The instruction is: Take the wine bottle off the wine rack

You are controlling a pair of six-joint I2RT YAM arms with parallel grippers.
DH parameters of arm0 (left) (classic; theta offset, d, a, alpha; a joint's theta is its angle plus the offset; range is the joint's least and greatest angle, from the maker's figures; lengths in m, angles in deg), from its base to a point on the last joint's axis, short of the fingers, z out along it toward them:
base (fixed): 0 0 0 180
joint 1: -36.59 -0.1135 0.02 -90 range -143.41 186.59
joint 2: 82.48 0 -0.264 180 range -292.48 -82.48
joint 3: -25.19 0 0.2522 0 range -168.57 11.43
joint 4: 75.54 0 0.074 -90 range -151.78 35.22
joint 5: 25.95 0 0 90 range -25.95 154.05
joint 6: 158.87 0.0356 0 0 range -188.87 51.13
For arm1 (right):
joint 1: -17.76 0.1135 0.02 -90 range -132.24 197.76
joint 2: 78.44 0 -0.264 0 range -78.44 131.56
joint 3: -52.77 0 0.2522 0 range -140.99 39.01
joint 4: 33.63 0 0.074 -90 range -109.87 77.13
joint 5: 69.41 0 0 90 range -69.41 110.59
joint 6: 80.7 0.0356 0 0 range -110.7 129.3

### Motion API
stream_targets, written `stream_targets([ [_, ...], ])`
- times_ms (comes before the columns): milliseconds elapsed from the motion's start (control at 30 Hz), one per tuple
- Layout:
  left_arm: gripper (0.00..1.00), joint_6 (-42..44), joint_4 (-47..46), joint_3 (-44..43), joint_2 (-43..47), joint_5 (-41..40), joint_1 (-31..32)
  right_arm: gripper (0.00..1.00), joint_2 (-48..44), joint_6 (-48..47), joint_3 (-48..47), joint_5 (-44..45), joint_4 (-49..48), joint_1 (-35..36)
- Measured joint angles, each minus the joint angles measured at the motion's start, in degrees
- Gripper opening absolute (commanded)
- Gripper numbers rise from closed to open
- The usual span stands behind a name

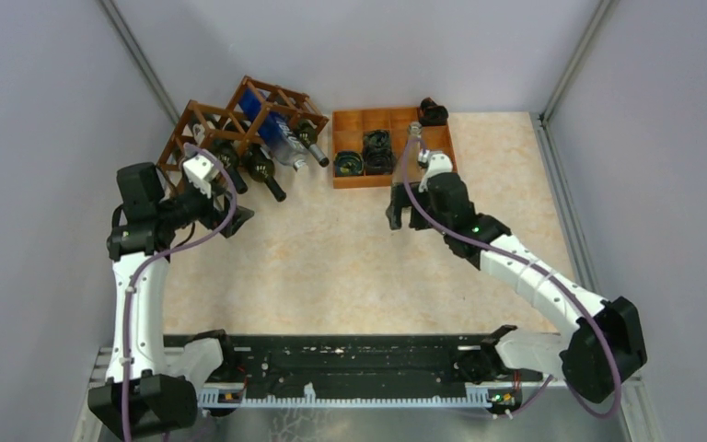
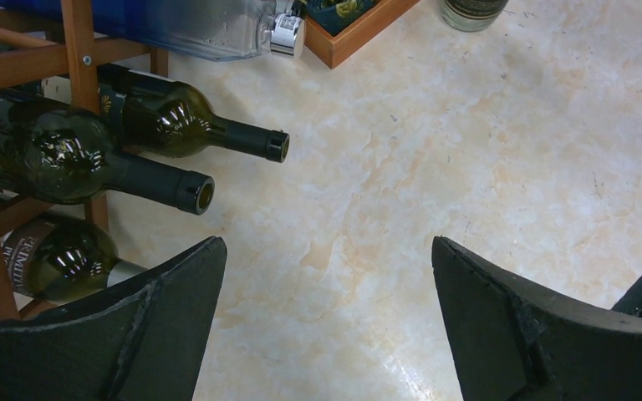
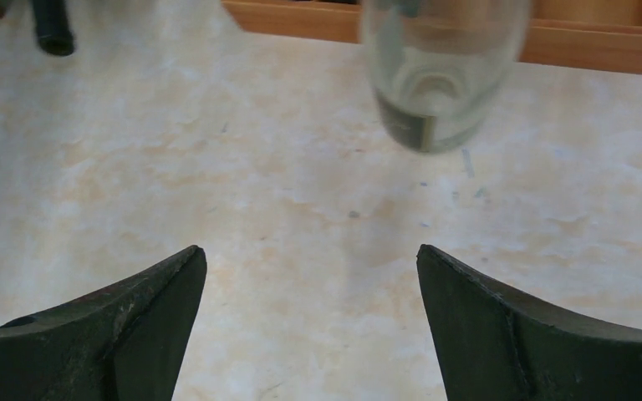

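Observation:
The reddish-brown lattice wine rack [image 1: 230,115] stands at the far left and holds several bottles lying with necks toward the table middle. Dark green wine bottles [image 1: 264,173] sit in its lower cells, and a clear bottle with a blue label [image 1: 281,143] lies above them. In the left wrist view the rack slats [image 2: 75,50] and three green bottles [image 2: 175,125] are at the upper left. My left gripper [image 1: 228,219] [image 2: 326,251] is open and empty, just in front of the rack, near the bottle necks. My right gripper [image 1: 407,221] [image 3: 309,255] is open and empty over bare table.
A flat orange-brown compartment tray [image 1: 345,120] with dark items in it lies at the back centre. An upright clear glass bottle [image 3: 439,75] stands just in front of the tray, ahead of my right gripper; it also shows in the left wrist view [image 2: 472,10]. Grey walls enclose the table.

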Motion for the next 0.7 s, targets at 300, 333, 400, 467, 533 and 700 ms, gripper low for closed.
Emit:
stream_targets([
  [300,0.96,0.3,-0.6,-1.6,-4.7,-0.1,0.5,0.95,14.6,4.0,-14.0,-9.3,-2.5,8.0],
  [333,0.97,0.9,-0.7,-1.6,-5.0,-0.1,0.7,0.95,17.0,4.1,-16.4,-9.9,-2.6,8.3],
  [400,0.98,2.8,-1.2,-1.6,-5.3,-0.7,1.6,0.96,20.2,4.5,-18.8,-10.9,-3.3,9.0],
  [467,0.98,5.6,-2.1,-1.9,-6.1,-2.4,4.2,0.96,21.1,4.4,-18.8,-11.0,-3.1,10.1],
  [533,0.99,9.1,-2.7,-3.2,-8.3,-3.9,7.3,0.96,20.8,4.4,-17.6,-10.8,-3.4,11.4],
  [700,0.99,18.8,-4.0,-9.4,-18.1,-9.0,15.1,0.95,14.1,5.5,-6.9,-10.7,-5.0,14.4],
])
